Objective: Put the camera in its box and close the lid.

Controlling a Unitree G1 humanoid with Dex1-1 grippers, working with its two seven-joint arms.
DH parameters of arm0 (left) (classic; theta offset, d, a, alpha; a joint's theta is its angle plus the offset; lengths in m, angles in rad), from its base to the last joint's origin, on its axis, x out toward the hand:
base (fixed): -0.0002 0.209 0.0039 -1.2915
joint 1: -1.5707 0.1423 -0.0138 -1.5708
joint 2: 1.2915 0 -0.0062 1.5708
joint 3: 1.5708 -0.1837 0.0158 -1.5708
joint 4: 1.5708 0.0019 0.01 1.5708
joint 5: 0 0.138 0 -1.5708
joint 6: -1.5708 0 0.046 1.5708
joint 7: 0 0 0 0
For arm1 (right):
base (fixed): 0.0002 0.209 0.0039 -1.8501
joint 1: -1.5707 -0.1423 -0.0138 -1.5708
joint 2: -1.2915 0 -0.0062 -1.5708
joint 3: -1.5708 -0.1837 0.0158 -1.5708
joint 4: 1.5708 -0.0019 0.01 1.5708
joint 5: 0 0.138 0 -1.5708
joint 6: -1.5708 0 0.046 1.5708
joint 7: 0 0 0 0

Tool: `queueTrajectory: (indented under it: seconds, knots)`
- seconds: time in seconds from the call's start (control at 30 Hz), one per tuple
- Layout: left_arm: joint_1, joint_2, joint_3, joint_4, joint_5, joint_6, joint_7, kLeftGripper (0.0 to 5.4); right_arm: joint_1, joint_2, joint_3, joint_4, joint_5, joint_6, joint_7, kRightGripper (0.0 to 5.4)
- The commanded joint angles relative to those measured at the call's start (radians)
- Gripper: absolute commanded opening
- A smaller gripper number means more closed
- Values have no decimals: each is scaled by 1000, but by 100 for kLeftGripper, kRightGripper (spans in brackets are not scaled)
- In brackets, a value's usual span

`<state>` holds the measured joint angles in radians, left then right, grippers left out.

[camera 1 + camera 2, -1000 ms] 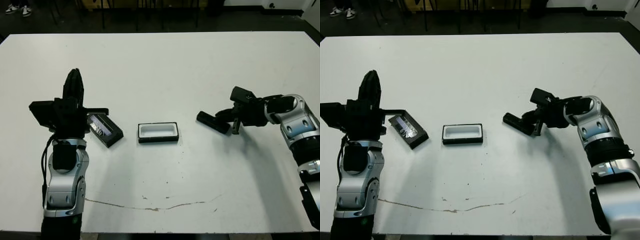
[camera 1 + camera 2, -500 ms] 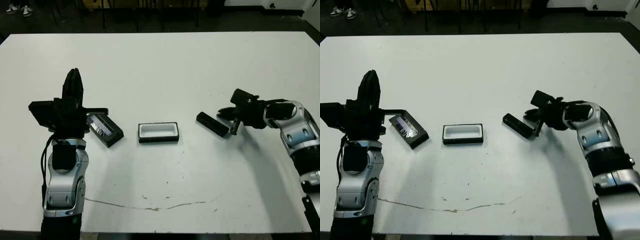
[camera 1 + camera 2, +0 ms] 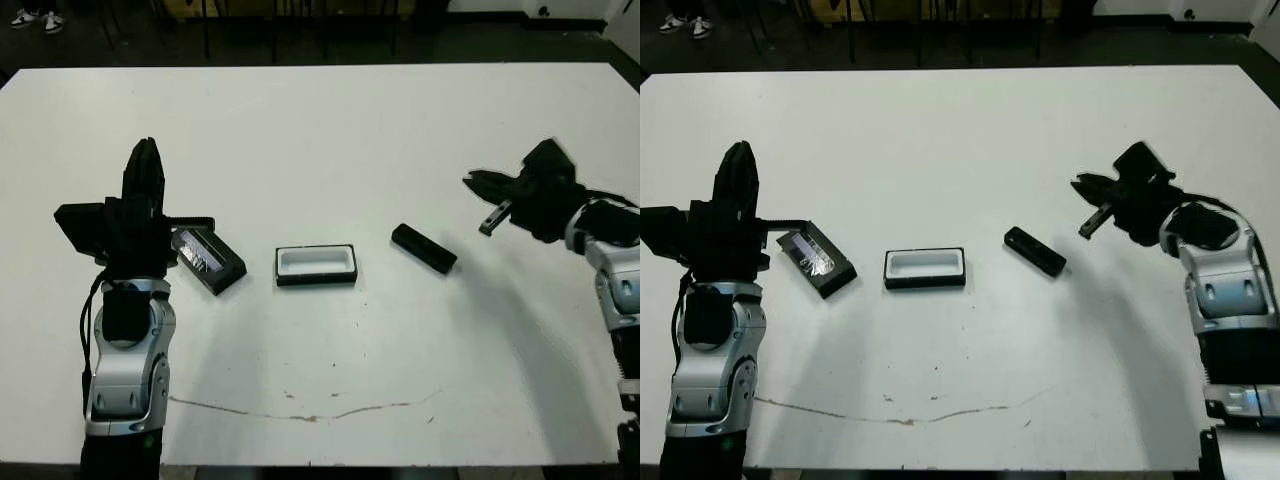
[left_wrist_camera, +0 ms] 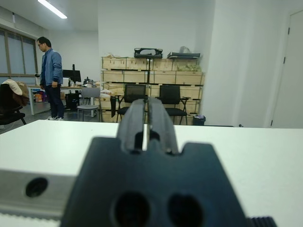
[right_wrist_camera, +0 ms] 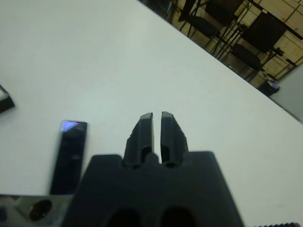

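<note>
The white tabletop (image 3: 320, 130) carries three task items in a rough row across its middle.

**Box.** The box (image 3: 316, 265) lies near the centre of the tabletop, open side up, white lining visible, with nothing inside it. Its long axis runs from 9 o'clock to 3 o'clock.

**Camera.** The camera (image 3: 424, 248) lies flat on the tabletop at 3 o'clock from the box, near it but not touching. Its long axis runs roughly from 10 o'clock to 4 o'clock. The right wrist view also shows it (image 5: 70, 156), lying beside the hand's body and apart from the fingers.

**Lid.** The lid (image 3: 208, 260) lies at 9 o'clock from the box, apart from it, glossy strip facing up and long axis angled from 10 o'clock to 4 o'clock. Its far end sits just beside the left arm.

**Right hand.** The right hand (image 3: 487, 198) is raised above the tabletop at about 2 o'clock from the camera, clear of it. Its fingers (image 5: 144, 130) are drawn together with only a thin slit between them and grip nothing.

**Left hand.** The left hand (image 3: 146, 170) points away from the robot, at 10 o'clock from the lid. Its fingers (image 4: 158, 123) are pressed nearly together and are empty.

**Background.** A person (image 4: 51, 78) stands beyond the tabletop in the left wrist view.
</note>
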<state>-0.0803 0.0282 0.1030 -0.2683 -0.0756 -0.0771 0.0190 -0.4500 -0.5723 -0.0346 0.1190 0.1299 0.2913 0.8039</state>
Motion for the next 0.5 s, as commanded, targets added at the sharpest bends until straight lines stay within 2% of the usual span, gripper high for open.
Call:
queueTrajectory:
  seconds: [0.03,0.13,0.23,0.5]
  knots:
    - [8,7,4,14,3,9,-3,1,43,-37,-15,-70,63,69,54,0]
    - [6,7,4,11,7,16,2,1,70,-62,-5,-117,93,102,92,0]
    - [5,11,5,8,13,19,3,0,87,-80,15,-139,95,103,119,31]
    - [2,14,6,8,10,24,1,0,117,-66,43,-121,107,70,149,166]
